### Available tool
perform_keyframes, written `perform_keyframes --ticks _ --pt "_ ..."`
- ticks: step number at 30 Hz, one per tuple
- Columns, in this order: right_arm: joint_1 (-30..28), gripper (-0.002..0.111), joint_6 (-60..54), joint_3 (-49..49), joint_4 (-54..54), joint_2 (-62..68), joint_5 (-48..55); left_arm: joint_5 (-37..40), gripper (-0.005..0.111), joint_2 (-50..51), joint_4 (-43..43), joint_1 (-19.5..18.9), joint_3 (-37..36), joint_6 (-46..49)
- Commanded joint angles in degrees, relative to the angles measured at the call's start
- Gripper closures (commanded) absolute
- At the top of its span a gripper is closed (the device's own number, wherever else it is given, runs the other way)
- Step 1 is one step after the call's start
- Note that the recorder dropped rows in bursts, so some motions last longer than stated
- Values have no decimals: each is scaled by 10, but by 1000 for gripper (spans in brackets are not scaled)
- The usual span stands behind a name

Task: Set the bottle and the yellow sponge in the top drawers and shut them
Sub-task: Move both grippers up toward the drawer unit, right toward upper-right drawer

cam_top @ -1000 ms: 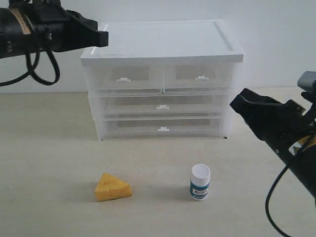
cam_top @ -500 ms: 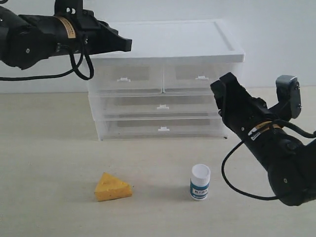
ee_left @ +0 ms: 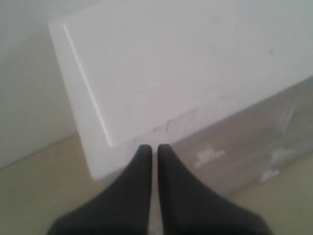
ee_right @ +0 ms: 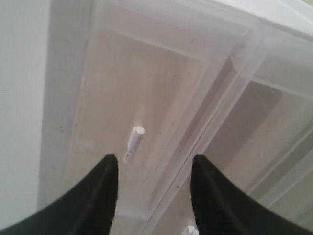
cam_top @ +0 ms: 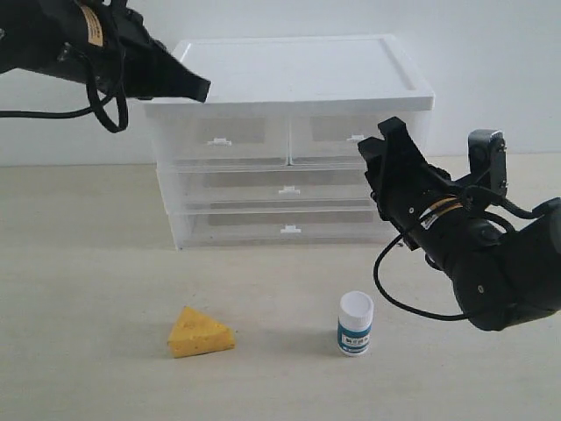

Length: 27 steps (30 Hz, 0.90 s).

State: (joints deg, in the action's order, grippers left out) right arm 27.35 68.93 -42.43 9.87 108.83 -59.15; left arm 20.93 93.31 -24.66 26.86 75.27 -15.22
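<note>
The bottle (cam_top: 355, 323), white with a teal label, stands upright on the table in front of the cabinet. To its left lies the yellow sponge (cam_top: 200, 332), a cheese-shaped wedge. Both top drawers, left (cam_top: 219, 133) and right (cam_top: 346, 132), sit pushed in. My right gripper (cam_top: 379, 146) hangs open just in front of the right top drawer (ee_right: 146, 98), its fingers either side of the white tab handle (ee_right: 133, 143) without touching it. My left gripper (cam_top: 203, 88) is shut and empty, hovering at the cabinet's upper left corner (ee_left: 98, 161).
The white cabinet lid (cam_top: 289, 74) tops two full-width drawers (cam_top: 285, 189) below the small ones, both pushed in. The cabinet stands against a pale wall. Bare beige table (cam_top: 88, 289) spreads around the sponge and bottle.
My right gripper has swung left up to the right top drawer and its jaws have opened. The left arm has dropped slightly by the cabinet's corner. Bottle and sponge have not moved.
</note>
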Motion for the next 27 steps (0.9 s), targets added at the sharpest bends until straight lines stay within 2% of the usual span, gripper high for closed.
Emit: perform_keyframes --ticks 1,4,12,27 --pt "0 66 1 -11 0 0 24 59 103 8 84 -3 9 91" --pt "0 66 -3 -11 0 0 24 32 103 10 111 -11 9 111" --pt "0 66 -3 -11 14 0 24 24 103 52 133 -39 30 112" --pt "0 66 36 -53 35 28 50 -7 103 95 133 -39 61 112"
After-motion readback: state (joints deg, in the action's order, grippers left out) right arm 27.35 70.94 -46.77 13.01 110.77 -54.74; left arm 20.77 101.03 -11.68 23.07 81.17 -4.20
